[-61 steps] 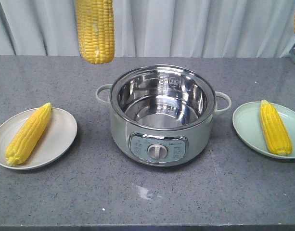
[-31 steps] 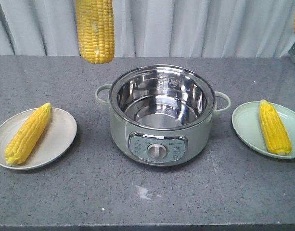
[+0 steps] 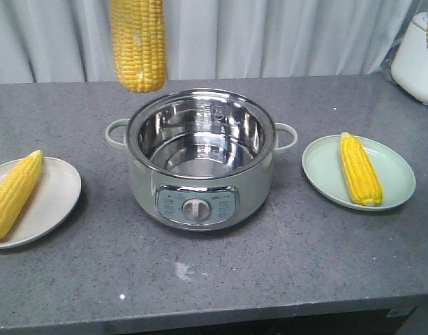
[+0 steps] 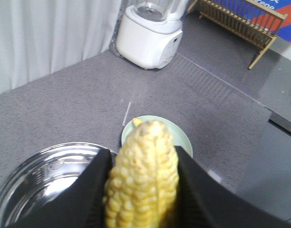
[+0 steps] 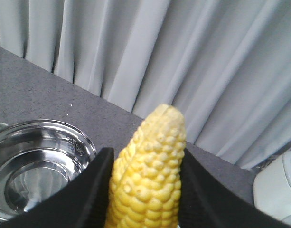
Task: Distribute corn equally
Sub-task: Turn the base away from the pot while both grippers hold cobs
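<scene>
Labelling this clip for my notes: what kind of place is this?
Probably a kitchen counter, possibly staged: an electric cooking pot sits on a grey speckled countertop, with a white blender and a wooden dish rack farther along. Curtains, not a wall, stand behind.

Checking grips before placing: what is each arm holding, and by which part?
Left gripper: a corn cob. Right gripper: a second cob. Each pair of jaws clamps the sides, one end sticking out beyond them.

Front overview; wrist close-ups above pot [image 3: 140, 183]
</scene>
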You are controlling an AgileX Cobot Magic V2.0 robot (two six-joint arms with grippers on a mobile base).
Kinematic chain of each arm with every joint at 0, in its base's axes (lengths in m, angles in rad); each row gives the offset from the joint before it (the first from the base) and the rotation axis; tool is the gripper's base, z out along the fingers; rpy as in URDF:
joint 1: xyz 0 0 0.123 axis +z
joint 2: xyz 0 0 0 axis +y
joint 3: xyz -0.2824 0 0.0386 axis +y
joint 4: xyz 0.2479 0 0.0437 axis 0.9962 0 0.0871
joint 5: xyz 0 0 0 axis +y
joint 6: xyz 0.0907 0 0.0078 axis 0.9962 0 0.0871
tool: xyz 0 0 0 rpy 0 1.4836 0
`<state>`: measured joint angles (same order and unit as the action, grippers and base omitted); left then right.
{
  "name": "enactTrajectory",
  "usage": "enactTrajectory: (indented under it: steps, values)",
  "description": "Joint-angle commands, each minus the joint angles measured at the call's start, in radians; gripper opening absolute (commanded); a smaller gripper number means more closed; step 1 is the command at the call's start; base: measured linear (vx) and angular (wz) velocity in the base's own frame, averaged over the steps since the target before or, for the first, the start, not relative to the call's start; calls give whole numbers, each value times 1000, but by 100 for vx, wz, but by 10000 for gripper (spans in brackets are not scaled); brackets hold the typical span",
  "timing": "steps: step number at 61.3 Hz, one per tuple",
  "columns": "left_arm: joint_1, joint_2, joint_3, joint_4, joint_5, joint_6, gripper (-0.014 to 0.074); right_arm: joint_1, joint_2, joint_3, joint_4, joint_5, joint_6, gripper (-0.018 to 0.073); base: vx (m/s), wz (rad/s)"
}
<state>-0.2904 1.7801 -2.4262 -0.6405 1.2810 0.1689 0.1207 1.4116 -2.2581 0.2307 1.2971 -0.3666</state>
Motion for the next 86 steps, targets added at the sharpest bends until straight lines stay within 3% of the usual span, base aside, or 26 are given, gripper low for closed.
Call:
enactTrajectory:
  steps: [1,86]
  values:
    - [-1,-43,-26,-38,-29,-4,-6,-4,-15,-16,4,-19,-6,-4,-5,-21]
    - [-1,-43,-26,-38,-29,-3,-6,-4,-15,-16,4,-19,-6,-4,-1,-30]
